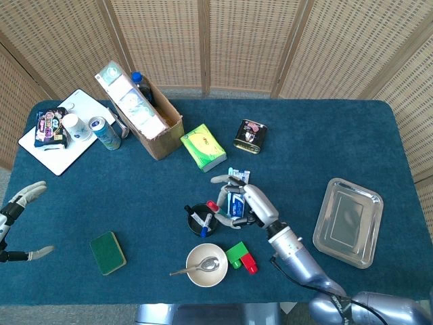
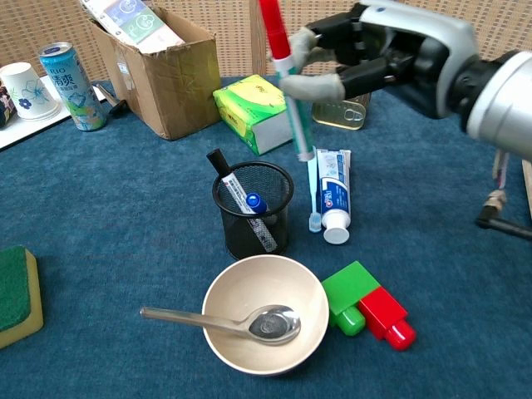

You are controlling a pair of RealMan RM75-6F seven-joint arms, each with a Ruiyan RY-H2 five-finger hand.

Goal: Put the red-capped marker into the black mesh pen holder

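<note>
My right hand (image 2: 378, 54) grips the red-capped marker (image 2: 289, 91) in the air, a little tilted with the red cap on top. The marker's lower tip hangs just right of and above the black mesh pen holder (image 2: 253, 218), apart from its rim. Two pens stand in the holder, one black and one with blue on it. In the head view the right hand (image 1: 247, 203) sits just right of the holder (image 1: 201, 218), with the red cap (image 1: 212, 205) at its rim. At the table's left edge my left hand (image 1: 17, 220) is open and holds nothing.
A toothpaste tube (image 2: 334, 195) and toothbrush (image 2: 313, 195) lie under the marker. In front are a bowl (image 2: 264, 324) with a spoon and green and red blocks (image 2: 370, 309). A tissue pack (image 2: 256, 112), cardboard box (image 2: 162, 71), tin (image 1: 250, 133), metal tray (image 1: 348, 221) and green sponge (image 1: 108, 252) lie around.
</note>
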